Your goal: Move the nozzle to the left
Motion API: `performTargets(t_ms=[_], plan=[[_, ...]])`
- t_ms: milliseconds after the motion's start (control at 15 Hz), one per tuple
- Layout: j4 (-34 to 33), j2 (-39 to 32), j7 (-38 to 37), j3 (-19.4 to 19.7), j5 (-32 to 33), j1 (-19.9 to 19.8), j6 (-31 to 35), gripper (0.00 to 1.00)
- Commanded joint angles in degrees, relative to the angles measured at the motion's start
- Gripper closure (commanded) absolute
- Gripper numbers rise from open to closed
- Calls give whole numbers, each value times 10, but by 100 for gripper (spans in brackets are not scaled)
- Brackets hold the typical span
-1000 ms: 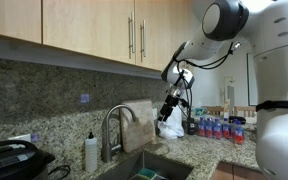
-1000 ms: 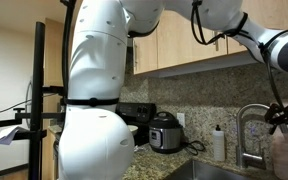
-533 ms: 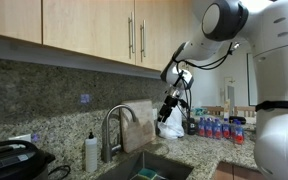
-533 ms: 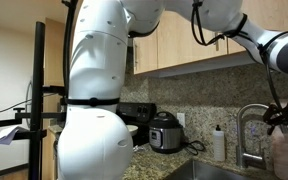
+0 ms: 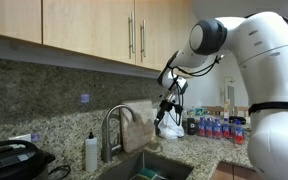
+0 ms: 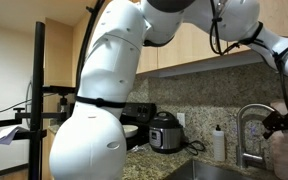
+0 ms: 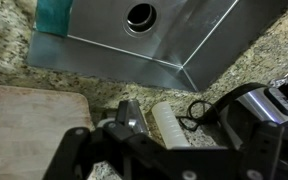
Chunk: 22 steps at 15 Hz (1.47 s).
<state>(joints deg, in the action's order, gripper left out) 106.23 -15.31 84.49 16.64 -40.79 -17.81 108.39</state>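
Hanging above the edge of the sink (image 5: pixel 125 166) with the gripper (image 5: pixel 165 108) wide open, empty. No touch yet on the nozzle (image 5: pixel 112 112) at the back of the sink. Might slip off the round tube, or knock over the soap bottle (image 5: pixel 91 152) beside the sink.

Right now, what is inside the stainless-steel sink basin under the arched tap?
In the wrist view the steel sink basin holds a round dark drain hole and a teal block in one corner. Part of its floor lies outside the picture.
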Motion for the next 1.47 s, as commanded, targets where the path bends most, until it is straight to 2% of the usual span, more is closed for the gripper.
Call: performTargets(t_ms=[0,400,667,933,1267,1333,1400], plan=[[-54,-70,137,-34,-41,-53,-34,0],[-66,-118,341,-58,-41,-103,-30,0],[-110,-140,432,-66,-18,-113,-52,0],[-176,-158,498,-78,-12,-112,-88,0],[-289,-212,567,-103,-18,-123,-178,0],[-309,-221,561,-104,-15,-123,-202,0],[-320,-225,513,-95,-7,-115,-215,0]])
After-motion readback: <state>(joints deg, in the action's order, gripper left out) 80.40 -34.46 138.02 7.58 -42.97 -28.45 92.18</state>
